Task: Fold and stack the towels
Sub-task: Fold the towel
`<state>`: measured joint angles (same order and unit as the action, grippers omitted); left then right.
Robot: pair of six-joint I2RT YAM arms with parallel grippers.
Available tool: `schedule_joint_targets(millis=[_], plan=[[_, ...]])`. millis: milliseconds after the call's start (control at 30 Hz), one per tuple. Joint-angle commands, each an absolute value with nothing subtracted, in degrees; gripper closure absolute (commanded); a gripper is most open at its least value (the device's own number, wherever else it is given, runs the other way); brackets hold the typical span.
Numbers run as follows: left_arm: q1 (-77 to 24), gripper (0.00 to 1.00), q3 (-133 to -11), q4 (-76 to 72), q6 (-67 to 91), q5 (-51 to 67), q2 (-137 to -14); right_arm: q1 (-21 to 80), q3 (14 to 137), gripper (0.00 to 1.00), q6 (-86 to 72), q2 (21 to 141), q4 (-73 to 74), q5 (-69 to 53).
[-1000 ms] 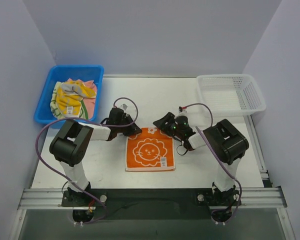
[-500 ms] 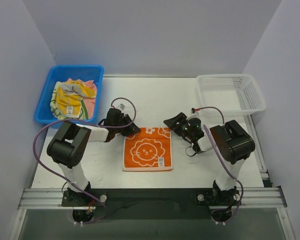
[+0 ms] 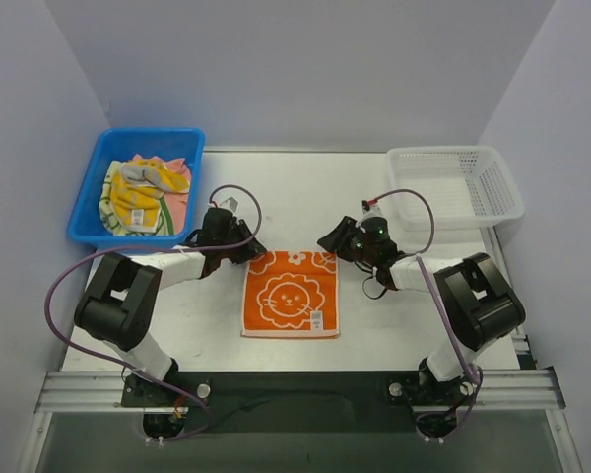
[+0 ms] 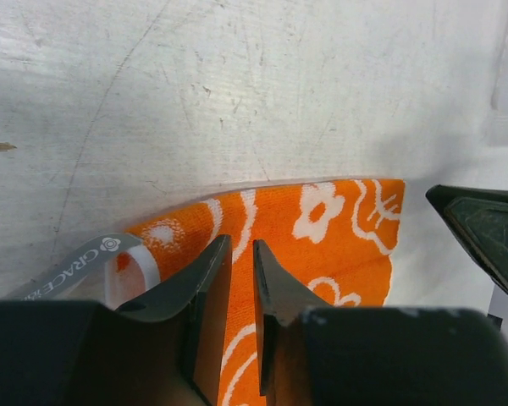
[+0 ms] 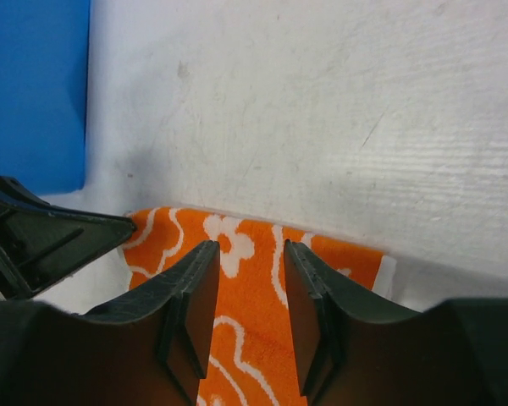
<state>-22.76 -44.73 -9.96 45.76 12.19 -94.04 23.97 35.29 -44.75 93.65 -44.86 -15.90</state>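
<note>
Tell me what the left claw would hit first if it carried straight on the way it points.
Probably the orange towel: the left claw aims down at its far edge, tips close over the cloth, height unclear. Beyond lies bare table; the right claw sits off to one side.

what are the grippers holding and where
Nothing, it seems: the orange towel lies flat, and the left gripper and right gripper hover with jaws apart over its far corners.

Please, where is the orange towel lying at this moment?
In the top view the orange towel lies flat in the middle of the table, with the left gripper and right gripper at its far corners.
</note>
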Motion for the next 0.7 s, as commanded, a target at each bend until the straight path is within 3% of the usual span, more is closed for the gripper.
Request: schedule_joint_targets(millis=[0, 200, 367, 500, 667], plan=[[-22.3, 0.73, -46.6, -8.5, 44.0, 9.9, -95.4, 25.6, 37.3, 0.65, -43.5, 94.7, -38.2, -15.4], [-20.7, 0.80, -46.0, -7.4, 43.0, 7.7, -99.0, 25.0, 35.6, 0.76, -46.6, 98.7, -37.0, -12.1], [-18.1, 0.79, -43.2, -7.9, 44.0, 8.5, -99.1, 24.1, 35.4, 0.83, -47.2, 100.1, -32.6, -9.8], [-17.4, 0.69, -42.1, -8.3, 44.6, 10.6, -98.0, 23.9, 36.6, 0.84, -46.0, 99.1, -30.8, -9.9], [-17.4, 0.49, -44.6, -2.4, 42.4, 11.4, -92.4, 23.9, 41.4, 0.83, -39.7, 94.5, -22.6, -11.9]])
